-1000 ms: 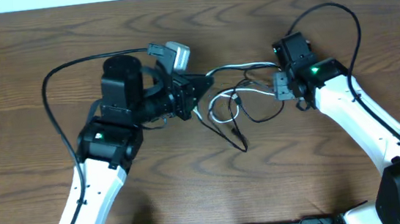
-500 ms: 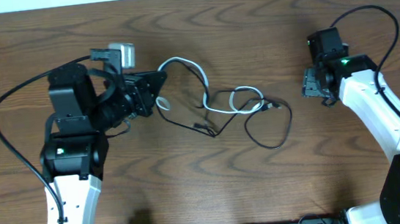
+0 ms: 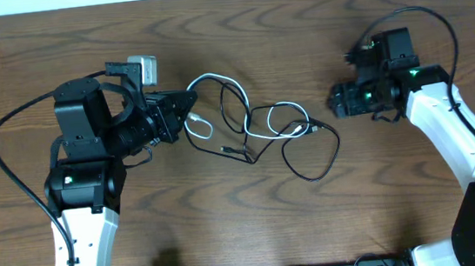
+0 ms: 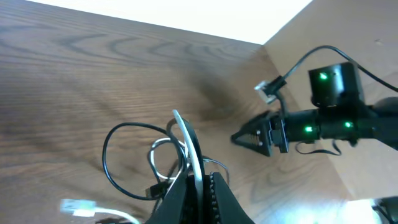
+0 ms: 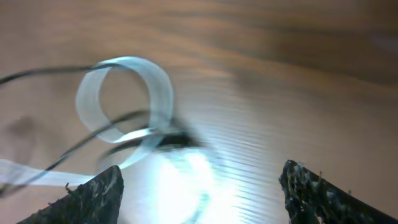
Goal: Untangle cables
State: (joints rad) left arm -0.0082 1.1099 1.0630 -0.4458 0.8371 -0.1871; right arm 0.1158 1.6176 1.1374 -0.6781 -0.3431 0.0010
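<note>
Two arms, two grippers and one tangle on a wooden table (image 3: 256, 236). At the left, the left gripper (image 3: 189, 103) has its fingers pressed together on the single white cable (image 3: 234, 83); the left wrist view shows that cable (image 4: 186, 134) rising from between the closed fingertips of the left gripper (image 4: 200, 182). A white plug end (image 3: 203, 127) lies just below these fingertips. Ahead of the fingertips the white cable runs out in two loops, interwoven with thin black cable (image 3: 337, 145); whether the black cord is one piece or two cannot be told. In the left wrist view one black loop (image 4: 104, 163) lies flat on the wood beside the fingers. The whole tangle sits between the two grippers. At the right, the right gripper (image 3: 336, 103) points at the tangle's near end without touching it; its fingers are spread wide with nothing between them (image 5: 202, 171), and a blurred white loop (image 5: 163, 87) lies ahead of them.
</note>
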